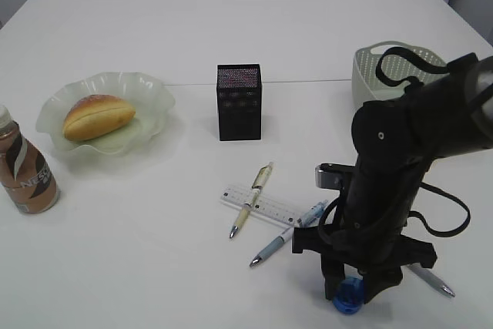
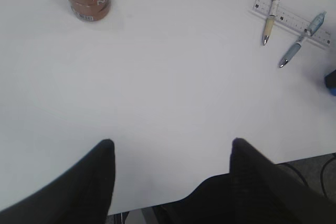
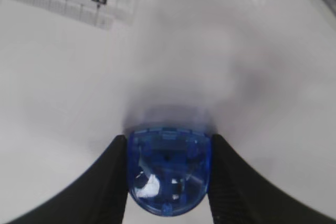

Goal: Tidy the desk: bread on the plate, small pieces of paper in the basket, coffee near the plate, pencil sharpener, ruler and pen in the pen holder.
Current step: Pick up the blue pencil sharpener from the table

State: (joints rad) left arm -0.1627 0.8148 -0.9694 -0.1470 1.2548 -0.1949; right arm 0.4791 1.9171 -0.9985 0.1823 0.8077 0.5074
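The blue translucent pencil sharpener [image 3: 169,174] rests on the white desk [image 1: 154,252] near its front edge. My right gripper [image 3: 168,138] is shut on it, a finger pressing each side; in the exterior view the gripper [image 1: 350,292] points straight down at it. The clear ruler [image 1: 269,207] lies just left, with a cream pen [image 1: 251,209] and a blue pen [image 1: 285,238] across it. The black mesh pen holder [image 1: 239,102] stands mid-desk. The bread [image 1: 98,115] lies on the green plate [image 1: 150,90], the coffee [image 1: 27,171] beside it. My left gripper [image 2: 172,142] hangs open over bare desk. Small pieces of paper are out of view.
The grey-green basket [image 1: 370,67] stands at the right, behind the right arm. A third pen [image 1: 431,281] lies right of the right gripper. The desk's front edge runs close under the left gripper.
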